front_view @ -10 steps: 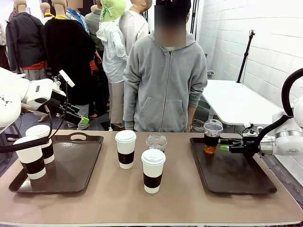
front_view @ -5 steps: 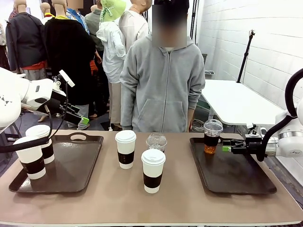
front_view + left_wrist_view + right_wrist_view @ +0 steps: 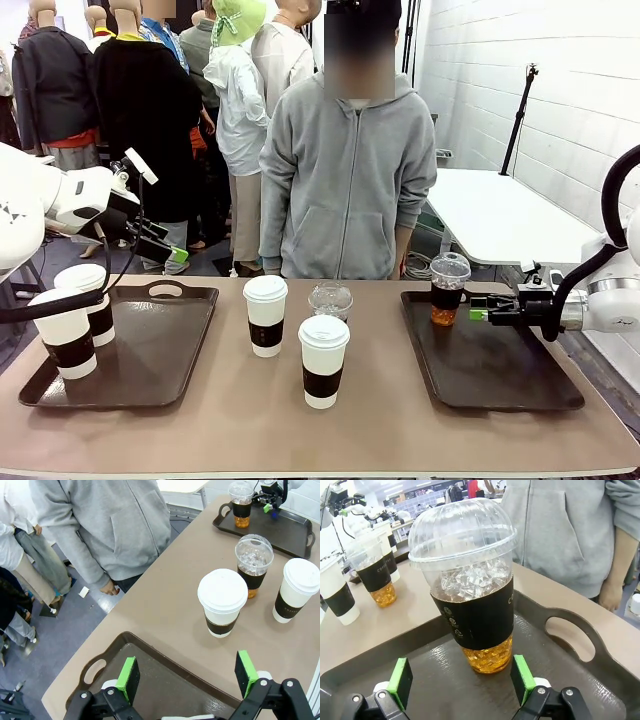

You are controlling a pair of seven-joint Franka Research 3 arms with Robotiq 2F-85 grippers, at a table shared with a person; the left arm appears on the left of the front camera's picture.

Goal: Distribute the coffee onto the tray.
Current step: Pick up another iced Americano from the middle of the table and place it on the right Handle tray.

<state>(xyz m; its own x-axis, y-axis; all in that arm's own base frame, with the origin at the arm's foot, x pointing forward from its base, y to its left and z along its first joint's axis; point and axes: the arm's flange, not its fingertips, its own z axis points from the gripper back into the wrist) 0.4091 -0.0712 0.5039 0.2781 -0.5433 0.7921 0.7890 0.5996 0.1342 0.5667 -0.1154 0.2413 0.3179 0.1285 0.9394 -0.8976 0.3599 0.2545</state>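
The coffee stands in three groups. Two white paper cups [image 3: 65,333] [image 3: 88,300] with dark sleeves sit on the left tray [image 3: 150,370]. Between the trays stand two more paper cups [image 3: 265,315] [image 3: 323,360] and a clear dome-lidded cup [image 3: 330,299]. On the right tray [image 3: 500,375] is an iced amber dome-lidded cup [image 3: 449,288] [image 3: 475,585]. My right gripper [image 3: 477,313] [image 3: 461,677] is open just beside that cup, its pads clear of it. My left gripper [image 3: 168,252] [image 3: 187,675] hangs open over the far end of the left tray [image 3: 150,675].
A person in a grey hoodie [image 3: 345,170] stands at the far edge of the table, hands down. The brown tabletop [image 3: 250,420] has free room in front of the cups. A white table [image 3: 500,215] stands behind at the right.
My right gripper has hardly moved and is still beside the iced cup. The left arm and all cups are where they were.
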